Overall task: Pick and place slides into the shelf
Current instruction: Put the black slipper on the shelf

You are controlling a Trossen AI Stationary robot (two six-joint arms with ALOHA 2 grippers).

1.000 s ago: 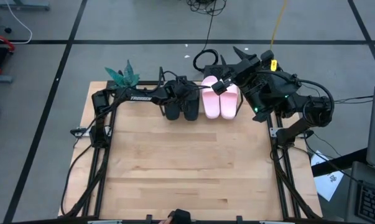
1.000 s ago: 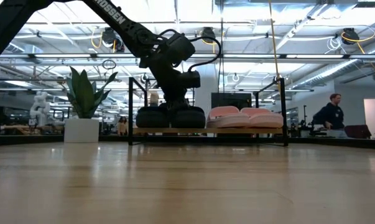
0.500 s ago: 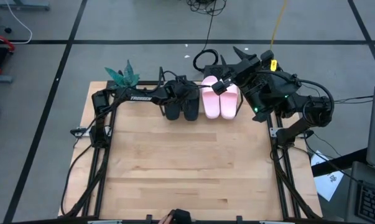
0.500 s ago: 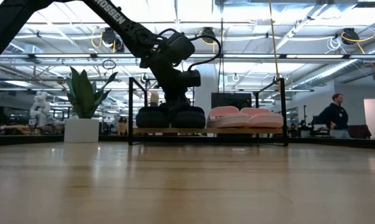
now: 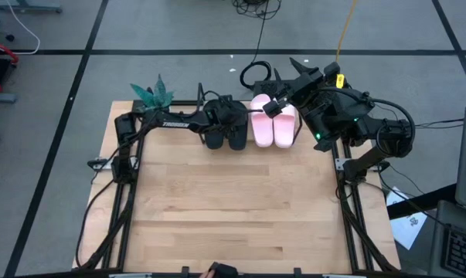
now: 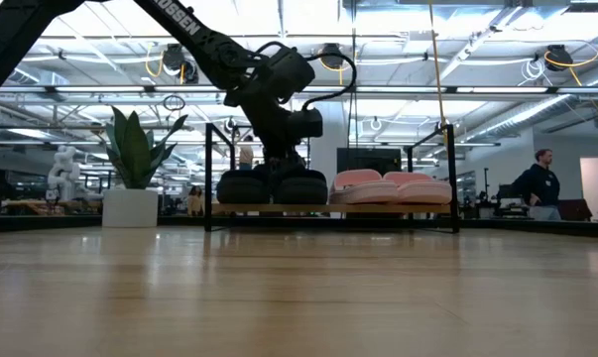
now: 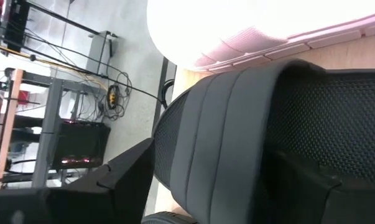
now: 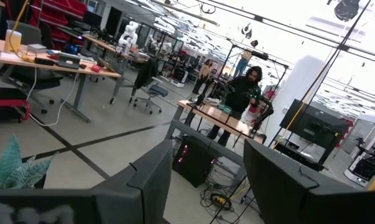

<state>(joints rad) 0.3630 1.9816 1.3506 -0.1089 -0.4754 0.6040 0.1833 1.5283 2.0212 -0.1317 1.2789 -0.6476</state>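
High view first: all four slides sit side by side on the shelf (image 5: 294, 137) at the table's far edge, the black pair (image 5: 226, 133) directly under the left gripper (image 5: 221, 116) and the pink pair (image 5: 274, 125) just beside it, toward the right arm. The right gripper (image 5: 275, 106) hangs over the back of the pink pair, apart from them. From up here the left arm's wrist covers much of the black slides, and its fingers cannot be made out at all. Low view fills that in: the left gripper (image 6: 284, 164) comes down onto the black pair (image 6: 271, 186), right at their straps, and the pink pair (image 6: 390, 186) rest flat on the shelf (image 6: 328, 209) board alongside; a potted plant (image 6: 135, 174) stands off to the side, and a person (image 6: 542, 188) is in the room behind. Left wrist view has the black strap (image 7: 249, 137) in the middle, with one dark finger (image 7: 122, 180) standing clear of the strap, so the jaws look spread wide and hold nothing; the other finger is hard to separate from the slide. Right wrist view looks away into the room, its two fingers (image 8: 147, 180) set wide apart and empty, no slide in sight there.
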